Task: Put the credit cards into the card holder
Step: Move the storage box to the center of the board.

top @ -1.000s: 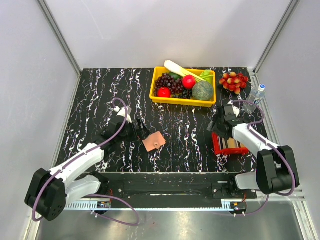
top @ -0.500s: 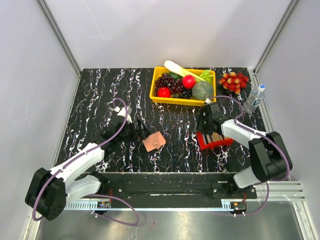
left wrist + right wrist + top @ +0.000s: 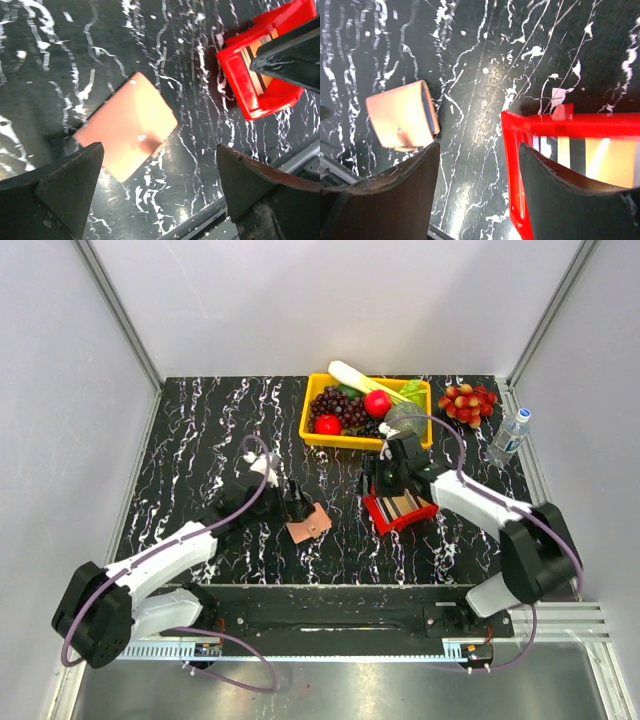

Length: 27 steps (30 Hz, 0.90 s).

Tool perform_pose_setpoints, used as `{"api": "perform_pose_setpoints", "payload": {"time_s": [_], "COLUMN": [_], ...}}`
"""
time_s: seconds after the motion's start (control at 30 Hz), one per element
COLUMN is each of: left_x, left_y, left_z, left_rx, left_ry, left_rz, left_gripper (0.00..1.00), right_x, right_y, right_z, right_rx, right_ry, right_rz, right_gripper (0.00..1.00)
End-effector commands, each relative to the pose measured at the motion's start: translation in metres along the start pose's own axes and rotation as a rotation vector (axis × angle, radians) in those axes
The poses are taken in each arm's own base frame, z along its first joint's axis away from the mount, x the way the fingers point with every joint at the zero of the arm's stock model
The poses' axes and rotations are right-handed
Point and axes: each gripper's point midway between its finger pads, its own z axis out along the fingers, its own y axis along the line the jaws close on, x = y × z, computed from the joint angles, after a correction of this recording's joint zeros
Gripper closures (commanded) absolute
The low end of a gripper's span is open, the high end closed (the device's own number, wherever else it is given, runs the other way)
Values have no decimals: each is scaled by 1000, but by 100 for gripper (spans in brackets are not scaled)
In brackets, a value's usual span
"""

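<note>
The marble-patterned tabletop (image 3: 200, 440) is black with white veins. The small flat leather card holder (image 3: 308, 524) is salmon pink, with a silver snap and a sliver of pale blue lining along one edge. To its right, the small plastic tray (image 3: 400, 525) is bright red, and the thin plastic credit cards (image 3: 402, 506) in it show tan, gold and dark stripes. At the far side, the rectangular plastic crate (image 3: 345, 441) is yellow and holds dark purple grapes (image 3: 335, 405), red fruit and green vegetables. Far right lies a red-and-yellow grape bunch (image 3: 467, 400). The clear bottle (image 3: 510, 435) has a blue cap
</note>
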Motion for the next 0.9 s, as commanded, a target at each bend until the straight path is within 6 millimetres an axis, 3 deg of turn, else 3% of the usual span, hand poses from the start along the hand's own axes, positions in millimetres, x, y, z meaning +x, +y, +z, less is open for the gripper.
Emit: {"api": "perform_pose_setpoints", "payload": {"time_s": [0.0,0.13,0.27,0.53,0.7,0.87], "left_x": [-32,-25,-7,27,45,58], "left_y": [-50,-86,-128,-155,-152,-148], "left_z": [9,29,61,106,132,140], "left_rx": [100,146,213,283,275,268], "left_ry": [-99,-52,45,200,275,321], "left_rz": [17,45,70,45,32,21], "left_gripper": [1,1,1,2,20,32], "right_x": [-31,-25,-18,-12,-1,-2], "right_y": [15,-39,-75,-70,-75,-74], "right_z": [-56,-79,-83,-67,-50,-43], "right_rx": [-9,243,277,225,219,205], "right_ry": [-149,-186,-133,-10,83,105], "right_rz": [-113,-103,8,12,-11,-22], "right_gripper": [27,23,24,26,30,30]}}
